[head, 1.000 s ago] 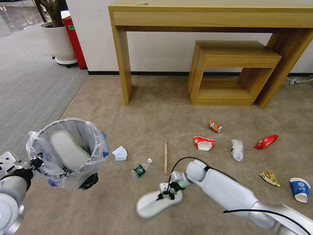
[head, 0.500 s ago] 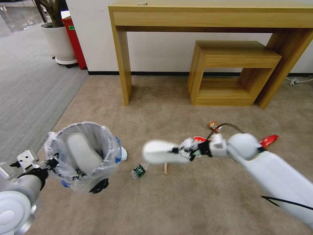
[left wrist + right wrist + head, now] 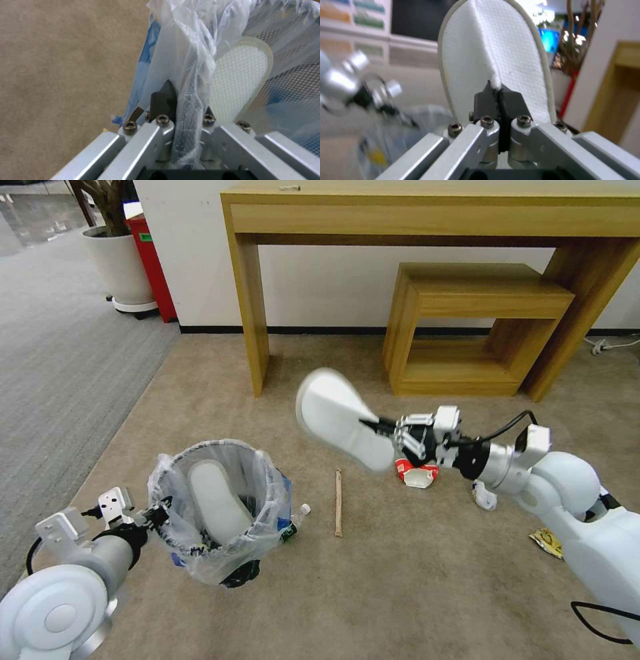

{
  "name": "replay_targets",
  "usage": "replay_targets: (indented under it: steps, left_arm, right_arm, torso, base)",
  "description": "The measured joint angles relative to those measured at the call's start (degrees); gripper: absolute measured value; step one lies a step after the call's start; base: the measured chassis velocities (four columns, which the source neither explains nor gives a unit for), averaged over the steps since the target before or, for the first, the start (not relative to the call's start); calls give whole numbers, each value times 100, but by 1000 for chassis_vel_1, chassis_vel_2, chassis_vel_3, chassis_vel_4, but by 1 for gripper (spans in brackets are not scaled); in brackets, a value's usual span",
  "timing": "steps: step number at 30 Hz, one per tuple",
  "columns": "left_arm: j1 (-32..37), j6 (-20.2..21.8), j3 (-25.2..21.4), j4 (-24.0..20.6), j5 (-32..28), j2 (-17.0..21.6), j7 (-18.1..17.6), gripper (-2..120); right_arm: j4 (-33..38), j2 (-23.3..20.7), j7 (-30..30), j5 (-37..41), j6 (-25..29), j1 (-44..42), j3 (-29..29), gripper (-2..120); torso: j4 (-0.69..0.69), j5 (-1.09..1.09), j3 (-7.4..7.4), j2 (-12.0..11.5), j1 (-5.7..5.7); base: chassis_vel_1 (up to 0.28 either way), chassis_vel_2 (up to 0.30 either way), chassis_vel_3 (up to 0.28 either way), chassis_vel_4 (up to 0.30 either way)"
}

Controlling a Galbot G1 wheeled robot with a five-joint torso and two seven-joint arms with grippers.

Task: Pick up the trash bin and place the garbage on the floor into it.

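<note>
Heads up, your left gripper (image 3: 155,511) at about 8 o'clock is clamped on the rim of the small round black mesh trash bin with the crinkly clear plastic liner (image 3: 220,513), mesh and bag both squeezed between the pads. One white slipper (image 3: 217,501) already stands inside. That's a thin one-sided hold, so I'd guess the bin could tip or the liner slide out if you swing it.

Over at 2 o'clock your right gripper (image 3: 390,432) is pinching the second flat white slipper (image 3: 341,419) by a small fold of fabric, up in the air. Little bite, floppy load: it could slip free short of the bin.

Underneath is beige short-pile carpet (image 3: 413,580), with a thin wooden stick (image 3: 338,502) between bin and slipper. Behind, a light wooden desk (image 3: 427,220) against the white wall.
</note>
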Motion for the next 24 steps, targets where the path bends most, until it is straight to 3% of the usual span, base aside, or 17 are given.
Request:
replay_targets:
  steps: [10,16,24]
  left_arm:
    - [19,0,258,-33,-29,-30,204,1]
    - [16,1,856,11,62,-64,247,1]
    - [-120,1,1150,44,66,-129,290,1]
  right_arm:
    - [326,385,-44,634,-146,458,-474,0]
    - [43,845,-329,954,-159,943,-1068,0]
    - [-452,1371,-561,850,-124,1102,-1696,0]
  torso:
    - [0,0,0,0,0]
    - [1,-1,0,0,0]
    - [0,0,1,0,0]
  base:
    - [0,0,0,0]
    - [0,0,0,0]
    - [0,0,0,0]
